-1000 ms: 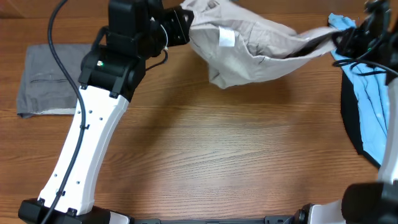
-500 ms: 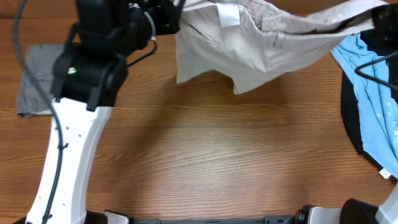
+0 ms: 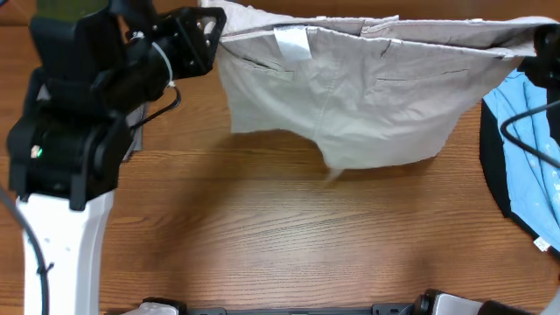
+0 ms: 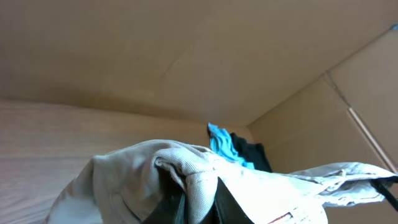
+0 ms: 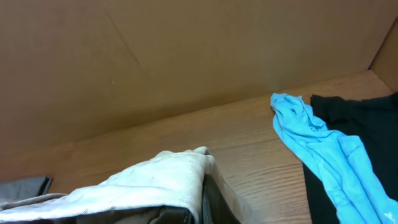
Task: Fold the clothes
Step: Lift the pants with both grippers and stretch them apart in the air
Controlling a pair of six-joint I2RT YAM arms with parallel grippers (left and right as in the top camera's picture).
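overhead top-down, 2 wrists close, shorts (image 3: pixel 350 96) shared

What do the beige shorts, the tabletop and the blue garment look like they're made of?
Beige shorts: matte woven cloth, probably cotton; it shows soft creases and stitched seams. Tabletop: wood grain with a faint sheen; whether solid wood or laminate, I cannot tell. Blue garment: thin, limp fabric with fine wrinkles; the fibre is unclear.

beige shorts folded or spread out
Spread, not folded: the shorts hang stretched by the waistband between the left gripper and the right gripper, legs dangling.
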